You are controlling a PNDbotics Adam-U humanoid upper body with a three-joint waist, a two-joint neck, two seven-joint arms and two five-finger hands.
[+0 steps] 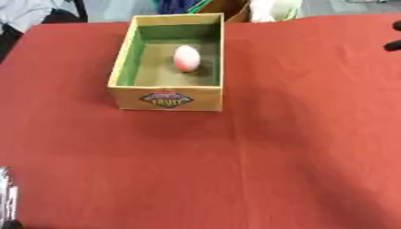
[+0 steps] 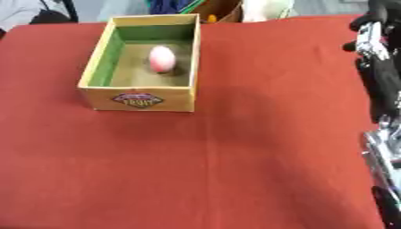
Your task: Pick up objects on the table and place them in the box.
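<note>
Box [image 1: 166, 99] with pink egg-shaped object [image 1: 186, 58] inside; right hand [image 2: 373, 31] clearer in right eye view

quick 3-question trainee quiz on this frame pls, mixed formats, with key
1. True or false: the pink egg-shaped object lies on the red table, outside the box.
2. Multiple choice: the box lining is A) blue B) green C) white.
3. Fill in: in the right eye view, the right hand shows at the picture's upper ____ edge.

Key: 1 false, it lies inside the box; 2 B; 3 right.
</note>
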